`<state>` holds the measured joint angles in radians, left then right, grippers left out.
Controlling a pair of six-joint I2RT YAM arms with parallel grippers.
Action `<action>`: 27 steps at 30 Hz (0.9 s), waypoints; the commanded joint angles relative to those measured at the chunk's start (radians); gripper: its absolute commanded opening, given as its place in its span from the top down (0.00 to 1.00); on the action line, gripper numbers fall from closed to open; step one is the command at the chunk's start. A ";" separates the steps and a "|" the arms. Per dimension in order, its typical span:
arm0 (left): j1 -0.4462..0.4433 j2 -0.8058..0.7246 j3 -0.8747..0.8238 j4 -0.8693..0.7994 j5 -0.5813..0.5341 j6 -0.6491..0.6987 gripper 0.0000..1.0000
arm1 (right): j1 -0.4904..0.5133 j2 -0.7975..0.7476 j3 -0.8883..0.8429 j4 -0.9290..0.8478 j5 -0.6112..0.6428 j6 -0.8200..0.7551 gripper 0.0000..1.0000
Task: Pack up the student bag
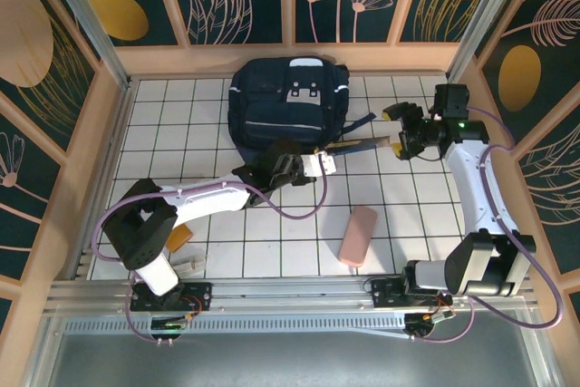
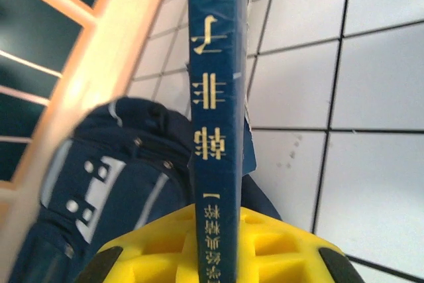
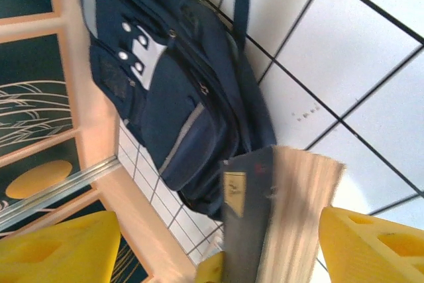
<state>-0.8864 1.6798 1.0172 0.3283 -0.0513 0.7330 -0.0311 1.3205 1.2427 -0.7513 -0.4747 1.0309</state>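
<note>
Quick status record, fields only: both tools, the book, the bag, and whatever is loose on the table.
left tool: shut on the dark blue book
right tool: open, a yellow finger on either side of the book's other end, not clamping it
book: spans between the two tools, beside the bag's near right corner
student bag: lies at the far side of the table, front pocket up; cannot tell if a compartment is open
loose items: pink oblong case near the right arm's base; small brown object and small white object by the left arm's base

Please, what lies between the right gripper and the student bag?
A dark blue book, in the right wrist view: it reaches from the open fingers of the right gripper toward the student bag.
</note>
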 commanded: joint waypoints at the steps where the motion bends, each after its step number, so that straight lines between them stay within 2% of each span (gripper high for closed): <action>1: 0.006 -0.023 0.002 0.152 0.039 0.070 1.00 | 0.005 -0.026 -0.005 -0.147 0.112 -0.021 0.20; 6: 0.006 -0.015 -0.003 0.185 0.014 0.091 1.00 | 0.006 -0.068 -0.088 -0.144 0.045 -0.005 0.20; 11: 0.004 -0.017 -0.010 0.209 0.047 0.104 1.00 | 0.009 -0.087 -0.157 -0.071 -0.052 0.037 0.20; 14: 0.005 -0.021 -0.022 0.228 0.085 0.104 1.00 | 0.009 -0.093 -0.167 0.002 -0.132 0.070 0.27; 15: 0.005 -0.024 -0.023 0.228 0.101 0.101 1.00 | 0.009 -0.094 -0.165 0.012 -0.144 0.080 0.33; 18: 0.007 -0.030 -0.026 0.211 0.140 0.088 1.00 | 0.007 -0.106 -0.165 0.041 -0.167 0.101 0.59; 20: 0.011 -0.032 -0.022 0.210 0.136 0.052 1.00 | 0.006 -0.123 -0.166 0.067 -0.181 0.113 0.83; 21: 0.016 -0.032 -0.019 0.210 0.129 0.025 0.95 | 0.006 -0.130 -0.167 0.080 -0.184 0.114 0.89; 22: 0.023 -0.036 -0.016 0.207 0.128 -0.010 0.75 | 0.006 -0.139 -0.169 0.102 -0.191 0.115 0.99; 23: 0.029 -0.042 -0.010 0.198 0.131 -0.052 0.49 | 0.008 -0.149 -0.173 0.138 -0.206 0.108 1.00; 24: 0.033 -0.050 -0.002 0.181 0.137 -0.099 0.34 | 0.007 -0.159 -0.179 0.182 -0.222 0.094 1.00; 25: 0.036 -0.068 0.022 0.120 0.159 -0.162 0.22 | 0.007 -0.174 -0.186 0.246 -0.247 0.079 1.00; 27: 0.037 -0.091 0.090 -0.016 0.209 -0.344 0.11 | 0.013 -0.215 -0.207 0.387 -0.247 0.063 1.00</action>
<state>-0.8597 1.6520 1.0191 0.4057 0.0761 0.6399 -0.0277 1.1683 1.0557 -0.5816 -0.6575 1.1229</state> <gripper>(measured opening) 0.820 0.115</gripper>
